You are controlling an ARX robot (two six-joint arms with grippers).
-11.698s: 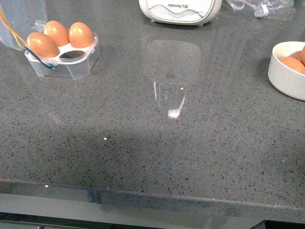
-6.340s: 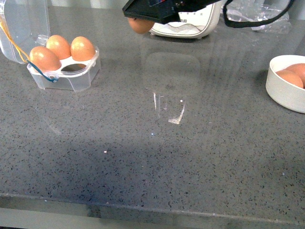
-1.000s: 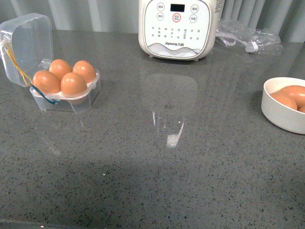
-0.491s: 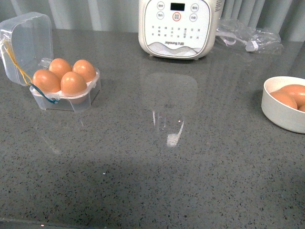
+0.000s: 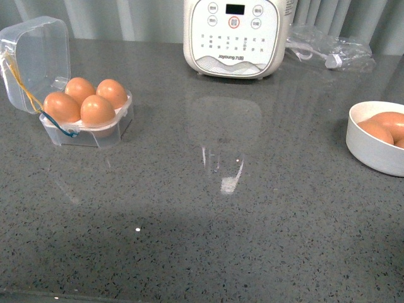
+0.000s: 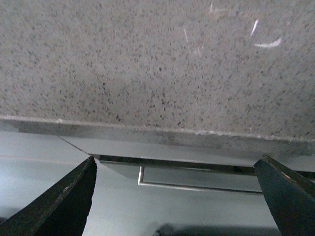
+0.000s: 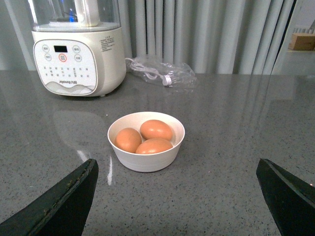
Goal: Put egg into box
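The clear box stands at the far left of the counter in the front view, its domed lid hinged open behind it. Every cell holds a brown egg; the egg in the near right cell sits level with the others. Neither gripper shows in the front view. My left gripper is open and empty, over the counter's front edge. My right gripper is open and empty, a short way back from the white bowl, which holds three eggs.
The white bowl sits at the right edge of the front view. A white appliance with buttons stands at the back centre, with a clear plastic bag to its right. Grey curtains hang behind the counter.
Earlier the near right cell was empty and an arm carried an egg past the appliance. Now that cell holds an egg and the arm is out of view. Nothing moved in the last second.
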